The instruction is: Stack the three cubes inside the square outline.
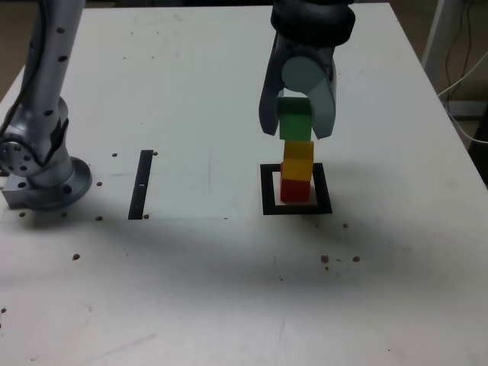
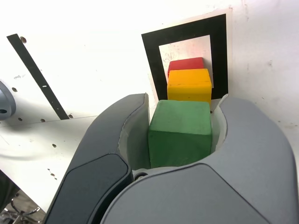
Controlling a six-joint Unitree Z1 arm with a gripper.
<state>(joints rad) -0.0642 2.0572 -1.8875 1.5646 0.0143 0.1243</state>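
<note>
Two cubes already stand stacked inside the square outline (image 1: 268, 191), right of centre in the exterior view: the red cube (image 1: 295, 190) at the base, the yellow cube (image 1: 298, 160) on it. Your gripper (image 1: 297, 122) clamps the green cube (image 1: 294, 120) directly above the yellow one; whether the two touch cannot be told. The coming move depends on this vertical alignment. Open table surrounds the stack; the black strip (image 1: 141, 185) lies well apart, left of centre.

In the wrist view, the gripper (image 2: 180, 133) grips the green cube (image 2: 180, 132) on two opposite faces. Beyond it, in the upper centre, you see the yellow cube (image 2: 189, 85), the red cube (image 2: 186, 64) and the outline (image 2: 152, 56), roughly in line.
</note>
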